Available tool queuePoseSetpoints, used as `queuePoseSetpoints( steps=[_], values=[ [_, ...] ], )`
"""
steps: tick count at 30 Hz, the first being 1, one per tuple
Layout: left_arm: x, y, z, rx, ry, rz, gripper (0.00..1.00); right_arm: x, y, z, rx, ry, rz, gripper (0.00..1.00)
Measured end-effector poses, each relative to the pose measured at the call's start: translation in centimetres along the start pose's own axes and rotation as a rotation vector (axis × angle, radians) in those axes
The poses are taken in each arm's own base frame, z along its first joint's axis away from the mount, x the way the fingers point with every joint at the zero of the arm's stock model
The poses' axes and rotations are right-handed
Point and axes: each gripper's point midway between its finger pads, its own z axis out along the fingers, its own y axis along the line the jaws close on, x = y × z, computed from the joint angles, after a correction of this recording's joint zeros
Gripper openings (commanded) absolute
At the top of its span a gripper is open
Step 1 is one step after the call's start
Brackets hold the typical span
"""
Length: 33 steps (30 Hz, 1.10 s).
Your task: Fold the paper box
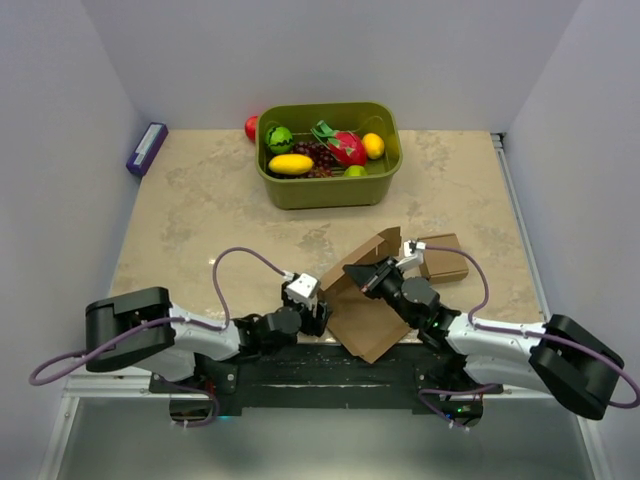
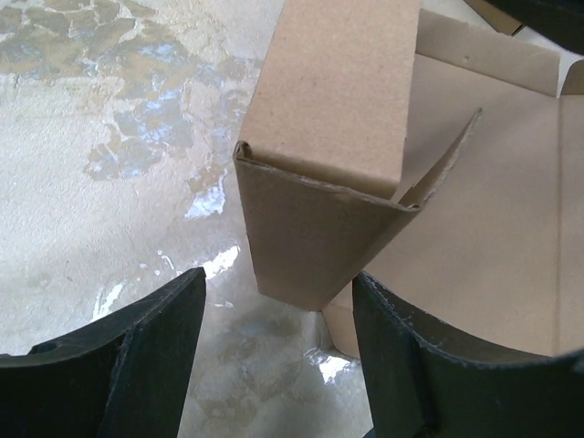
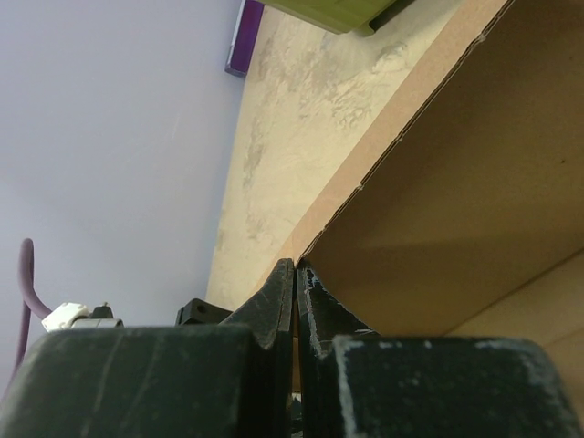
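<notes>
At lower centre of the top view, the paper box lies between both arms, its folded corner just ahead of the partly open left gripper, while the shut right gripper apparently pinches a panel edge.

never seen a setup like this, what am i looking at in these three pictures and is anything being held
Two robot arms are bolted at a table's near edge. The wide picture comes from a fixed camera above and behind them; the other two come from cameras on each wrist. Each arm ends in a two-finger end effector. The right end effector is shut on a panel edge of the paper box, a creased brown cardboard sheet. The left end effector stands open at a folded corner, gripping nothing. Also there: a small cardboard cube, a green bin of toy fruit, a purple object.
</notes>
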Motion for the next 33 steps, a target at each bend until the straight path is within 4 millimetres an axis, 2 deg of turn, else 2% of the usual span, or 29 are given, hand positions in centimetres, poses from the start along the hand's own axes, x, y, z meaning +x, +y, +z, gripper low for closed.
queuePoseSetpoints(
  steps=[13,21,28,33],
  values=[
    [0.5,-0.6,-0.1,-0.057,-0.028,0.080,0.67,-0.3,-0.5,-1.5,0.025,-0.001,0.024,0.00],
    [-0.1,-0.7,0.5,-0.081,-0.070,0.142,0.67,-0.3,-0.6,-1.5,0.030,0.001,0.032,0.00],
    [-1.2,-1.2,0.7,-0.079,-0.107,0.126,0.67,-0.3,-0.6,-1.5,0.030,0.000,0.034,0.00],
    [-1.3,-1.4,1.3,-0.098,-0.109,0.129,0.58,-0.3,-0.6,-1.5,0.030,0.000,0.034,0.00]
  ],
)
